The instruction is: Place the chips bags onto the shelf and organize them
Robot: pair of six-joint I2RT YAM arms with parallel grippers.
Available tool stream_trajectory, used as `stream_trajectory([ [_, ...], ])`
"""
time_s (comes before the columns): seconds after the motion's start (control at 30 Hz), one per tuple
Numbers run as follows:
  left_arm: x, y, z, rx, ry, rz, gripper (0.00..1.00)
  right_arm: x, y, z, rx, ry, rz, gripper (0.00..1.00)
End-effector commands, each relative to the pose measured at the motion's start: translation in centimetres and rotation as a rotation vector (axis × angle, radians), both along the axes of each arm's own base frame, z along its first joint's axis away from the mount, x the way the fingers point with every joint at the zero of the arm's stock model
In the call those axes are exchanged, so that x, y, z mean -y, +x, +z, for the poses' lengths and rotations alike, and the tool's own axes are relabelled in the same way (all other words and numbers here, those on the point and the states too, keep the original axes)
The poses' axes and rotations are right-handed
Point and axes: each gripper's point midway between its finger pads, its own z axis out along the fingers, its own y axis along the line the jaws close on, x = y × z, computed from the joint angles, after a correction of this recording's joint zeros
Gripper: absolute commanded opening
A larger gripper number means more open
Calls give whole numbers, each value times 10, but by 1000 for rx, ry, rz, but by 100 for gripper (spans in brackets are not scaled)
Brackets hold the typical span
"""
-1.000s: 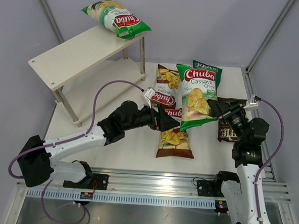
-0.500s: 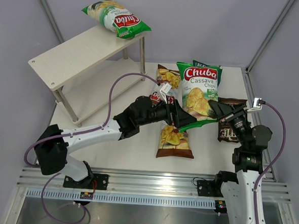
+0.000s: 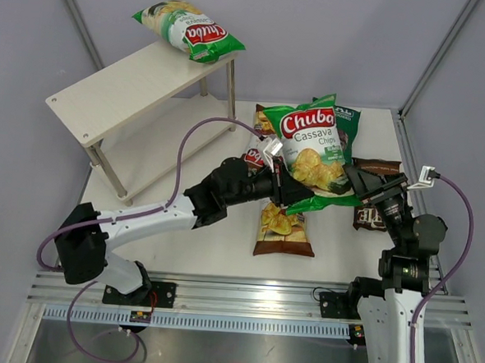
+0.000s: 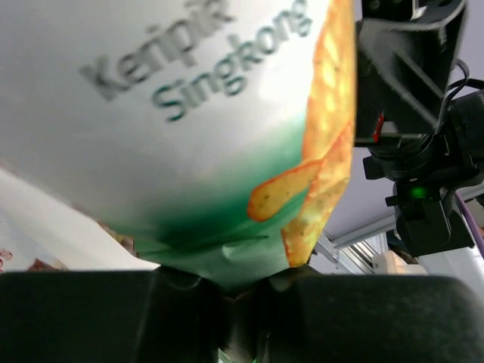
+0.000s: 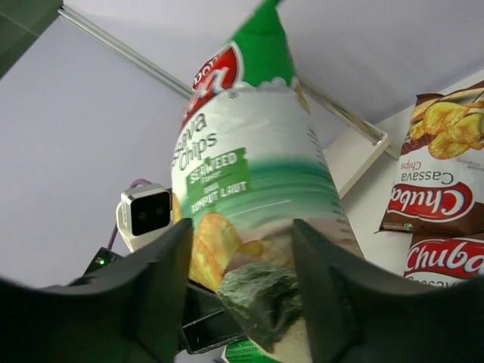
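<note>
Right, top view first: the left arm (image 3: 141,216) reaches out over the desk (image 3: 181,244). The left jaws are pinched shut on the bottom edge of a green-white Chuba bag (image 3: 306,148), which stands upright in the air above the brown Chuba bags (image 3: 283,225). The right jaws sit just beside its lower right corner. Another green-white bag (image 3: 190,30) lies on the shelf (image 3: 108,91), at the far end of the top board.

Left wrist view: the bag's bottom seam (image 4: 227,265) is clamped tight between the dark fingers (image 4: 98,318).

Right wrist view: the right jaws stand open, fingers (image 5: 144,295) spread either side of the bag (image 5: 257,174). I cannot tell whether they touch it.
</note>
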Motion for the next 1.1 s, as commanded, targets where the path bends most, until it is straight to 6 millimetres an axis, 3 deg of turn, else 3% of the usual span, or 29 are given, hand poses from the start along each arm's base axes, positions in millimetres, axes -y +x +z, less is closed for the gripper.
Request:
stream_trajectory([
  [0.0, -15, -9, 42, 133, -81, 8, 8, -5, -20, 23, 71, -61, 4, 66],
  [0.07, -26, -10, 45, 153, -62, 34, 7, 0, -17, 12, 23, -87, -32, 76],
  [0.17, -42, -8, 38, 168, -9, 76, 6, 4, -15, 6, 0, -112, -61, 79],
  [0.4, -95, -10, 61, 240, 81, 165, 7, 12, -11, -6, -47, -167, -115, 80],
  [0.5, -128, -6, 83, 237, 101, 225, 10, 15, -8, -13, -75, -179, -127, 81],
  [0.6, -166, 2, 120, 262, 90, 314, 14, 15, -6, -17, -91, -179, -124, 81],
  [0.63, -176, 3, 121, 250, 118, 323, 15, 15, -5, -19, -97, -176, -123, 81],
  [0.67, -196, 11, 150, 274, 91, 388, 15, 15, -4, -19, -98, -175, -125, 81],
  [0.73, -216, 17, 156, 249, 139, 436, 15, 15, -3, -23, -111, -172, -121, 82],
  [0.77, -236, 25, 183, 271, 117, 511, 16, 15, -2, -24, -114, -173, -120, 82],
  [0.83, -254, 28, 192, 268, 147, 558, 16, 15, -2, -25, -119, -174, -120, 82],
  [0.87, -267, 43, 193, 247, 172, 614, 17, 15, -2, -26, -122, -174, -122, 82],
  [0.9, -277, 40, 215, 278, 148, 641, 17, 15, -3, -26, -123, -174, -124, 82],
  [1.0, -299, 64, 220, 225, 167, 675, 17, 16, -3, -29, -129, -180, -126, 82],
  [1.03, -297, 64, 221, 219, 156, 621, 17, 16, -3, -29, -130, -182, -126, 82],
  [1.07, -318, 78, 221, 202, 154, 678, 17, 15, -4, -30, -129, -184, -120, 82],
])
